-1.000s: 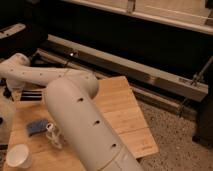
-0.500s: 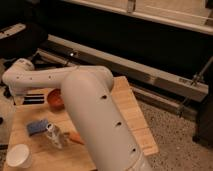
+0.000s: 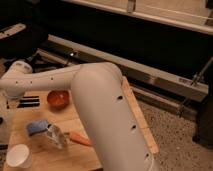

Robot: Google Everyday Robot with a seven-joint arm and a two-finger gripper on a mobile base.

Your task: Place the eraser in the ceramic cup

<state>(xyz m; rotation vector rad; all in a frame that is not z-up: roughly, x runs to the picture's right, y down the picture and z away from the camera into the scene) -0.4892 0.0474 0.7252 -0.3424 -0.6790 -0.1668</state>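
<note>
Gripper [image 3: 7,104] sits half cut off at left beside eraser [image 3: 29,102], far from ceramic cup [image 3: 19,156].

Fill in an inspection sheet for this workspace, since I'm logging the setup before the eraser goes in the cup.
Surface: wooden table, light planks.
Job's things: eraser flat at the far left edge; ceramic cup upright at the near left corner.
Clutter: red-orange bowl, blue pad, glass bottle, orange item.
Grippers: gripper half cut off at left; white arm spans the table.
Cables: nothing seen.
Surroundings: speckled floor, metal rail.
</note>
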